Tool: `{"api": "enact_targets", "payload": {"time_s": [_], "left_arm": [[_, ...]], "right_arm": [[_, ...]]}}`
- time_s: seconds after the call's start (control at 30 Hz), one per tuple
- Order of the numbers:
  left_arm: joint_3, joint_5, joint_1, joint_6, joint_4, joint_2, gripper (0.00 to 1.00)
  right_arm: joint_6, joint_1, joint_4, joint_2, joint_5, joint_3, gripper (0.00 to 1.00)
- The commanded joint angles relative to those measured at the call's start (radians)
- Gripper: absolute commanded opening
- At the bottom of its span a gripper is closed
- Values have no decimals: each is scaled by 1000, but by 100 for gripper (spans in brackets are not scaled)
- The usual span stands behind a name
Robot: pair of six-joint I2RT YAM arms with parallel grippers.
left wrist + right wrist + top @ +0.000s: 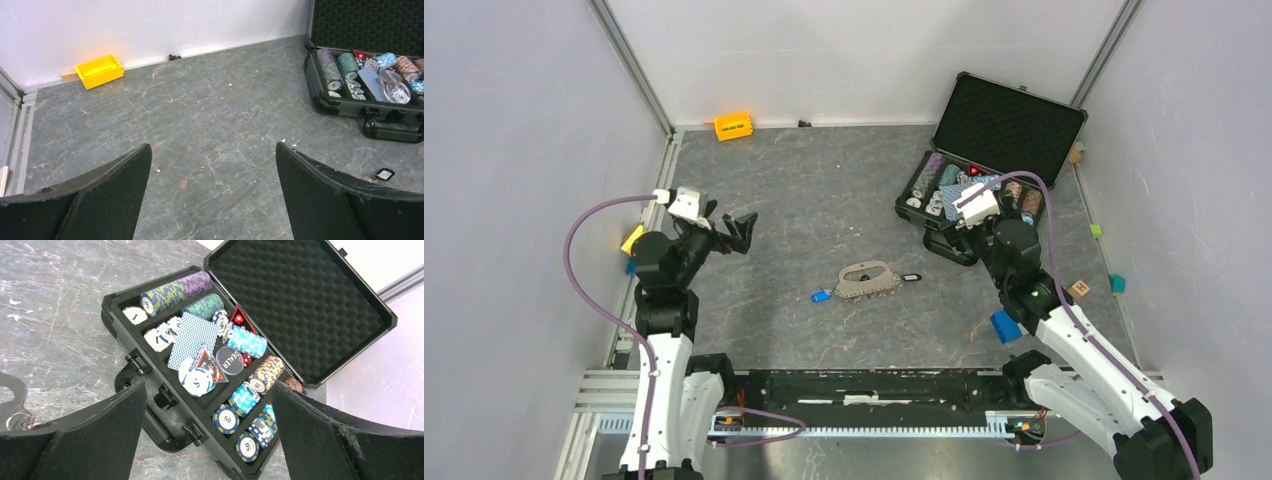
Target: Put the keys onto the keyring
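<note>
1. The left fingers [105, 200] hang above the left part of the grey surface [804, 190], spread wide apart with nothing between them. In the left wrist view only bare marbled surface shows in the gap.
2. A yellow block [733, 126] lies at the far wall, right against a small wooden block.
3. The blue key [821, 296] lies flat near the middle of the surface, just beside the left end of the keyring [867, 280]. Whether the two touch cannot be told.
4. The keyring lies flat in the middle of the surface, a grey-beige oval with a bumpy near edge, between the two arms and well clear of both.
5. The black key [911, 277] lies just beside the right end of the keyring. It also shows at the right edge of the left wrist view, alone on the surface. Neither key can be seen threaded on the keyring.
6. The open black case [1009, 120] stands at the far right, its foam-lined lid raised, with rows of poker chips [252, 342] and a blue-backed card in the tray.
7. The right fingers [90, 440] are held above the near edge of the case, set wide apart and gripping nothing. The chips and the case latches show between them.
8. A blue block [1005, 326] lies beside the right arm, near the front.
</note>
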Motion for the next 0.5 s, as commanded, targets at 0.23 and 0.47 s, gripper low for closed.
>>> {"api": "enact_targets", "payload": {"time_s": [0.23,0.47], "left_arm": [[-94,-29,1,2,111,-24,100],[-90,-31,3,15,97,-19,100]], "right_arm": [[1,0,101,-109,-119,-63,98],[-12,0,136,-194,-122,-105,98]]}}
